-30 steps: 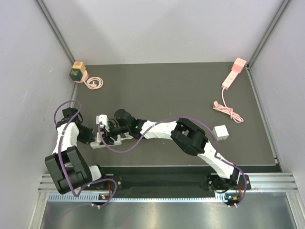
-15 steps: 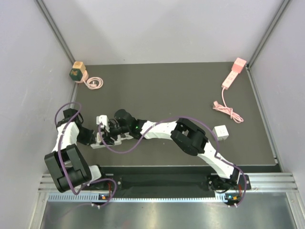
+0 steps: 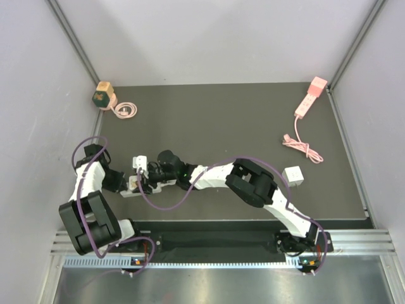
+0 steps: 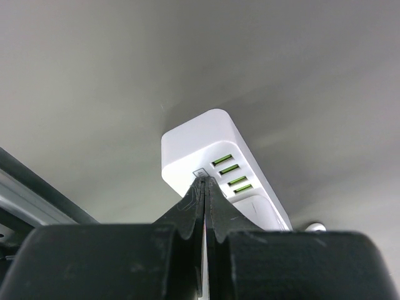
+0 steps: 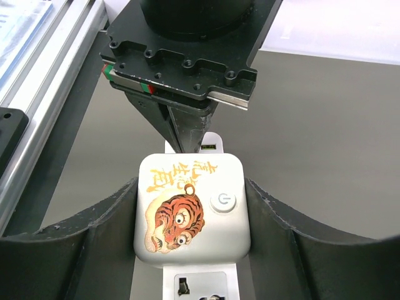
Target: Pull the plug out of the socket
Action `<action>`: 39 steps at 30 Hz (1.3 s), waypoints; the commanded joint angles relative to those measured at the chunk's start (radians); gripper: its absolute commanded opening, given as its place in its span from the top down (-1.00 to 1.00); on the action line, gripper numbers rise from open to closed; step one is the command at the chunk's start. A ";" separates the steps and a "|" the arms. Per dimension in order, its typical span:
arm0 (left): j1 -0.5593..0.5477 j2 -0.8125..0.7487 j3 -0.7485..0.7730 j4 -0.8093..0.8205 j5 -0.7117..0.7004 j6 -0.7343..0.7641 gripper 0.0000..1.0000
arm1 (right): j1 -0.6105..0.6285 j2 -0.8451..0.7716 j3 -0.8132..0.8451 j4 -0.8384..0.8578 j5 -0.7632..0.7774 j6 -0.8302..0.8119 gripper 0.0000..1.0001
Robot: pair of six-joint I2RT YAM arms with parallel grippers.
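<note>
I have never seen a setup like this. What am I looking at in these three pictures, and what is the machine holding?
These are two robot arms bolted at the near edge of a dark table. The wide picture looks down from above. The other two come from a camera on each arm's wrist. The left tool is shut, its tip on a white power strip. The right tool grips a white plug with a tiger picture, over that strip. Also on the table are a pink power strip with its cord, a small white cube, and a wooden block beside a coiled pink cable.
</note>
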 commanded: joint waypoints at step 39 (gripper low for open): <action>-0.039 0.004 -0.094 0.043 -0.138 -0.013 1.00 | -0.013 -0.094 0.224 -0.091 -0.038 0.176 1.00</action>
